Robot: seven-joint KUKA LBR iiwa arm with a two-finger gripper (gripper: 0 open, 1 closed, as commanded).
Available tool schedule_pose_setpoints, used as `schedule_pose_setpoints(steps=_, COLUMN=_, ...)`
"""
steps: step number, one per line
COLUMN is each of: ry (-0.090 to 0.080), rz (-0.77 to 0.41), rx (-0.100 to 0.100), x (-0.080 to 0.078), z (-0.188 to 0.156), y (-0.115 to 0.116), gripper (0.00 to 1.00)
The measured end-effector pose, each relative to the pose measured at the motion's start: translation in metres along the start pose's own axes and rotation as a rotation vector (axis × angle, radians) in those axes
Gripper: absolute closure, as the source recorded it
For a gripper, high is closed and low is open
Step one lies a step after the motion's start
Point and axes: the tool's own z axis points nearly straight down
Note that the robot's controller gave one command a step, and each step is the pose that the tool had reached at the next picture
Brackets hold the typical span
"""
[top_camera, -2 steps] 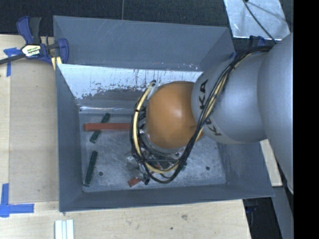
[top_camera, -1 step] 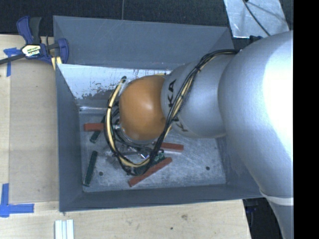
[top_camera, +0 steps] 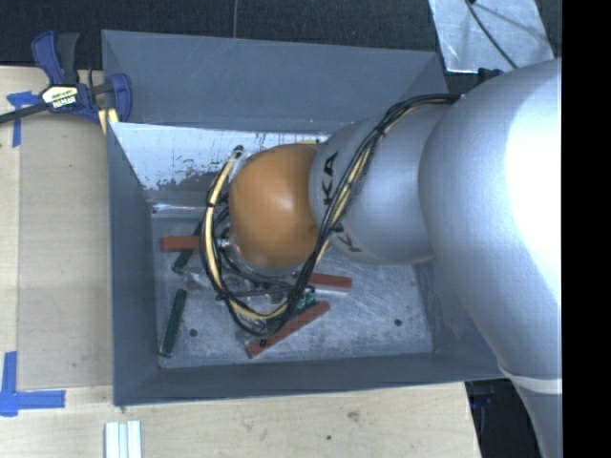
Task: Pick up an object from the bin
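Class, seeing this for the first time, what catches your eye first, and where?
The big silver arm reaches in from the right, its orange cover over the middle of the grey bin. A reddish-brown stick lies near the bin's front wall, and a dark green stick lies at the left.

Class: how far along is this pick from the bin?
Done: the arm is down in the bin, over its middle. In hand: cannot tell whether anything is gripped. Left: the lift; brown sticks and a green stick lie loose around it.
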Motion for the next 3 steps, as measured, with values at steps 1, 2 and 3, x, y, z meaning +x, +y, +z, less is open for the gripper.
schedule_pose_setpoints(steps=1, ry=-0.008, rz=-0.254, rx=0.002, x=-0.050, z=-0.075, y=0.022, gripper=0.00)
schedule_pose_setpoints(steps=2, ry=0.005, rz=-0.400, rx=0.002, x=-0.100, z=0.002, y=-0.018, gripper=0.00)
schedule_pose_setpoints(steps=3, ry=-0.001, rz=-0.399, rx=-0.001, x=-0.102, z=-0.001, y=-0.015, gripper=1.00)
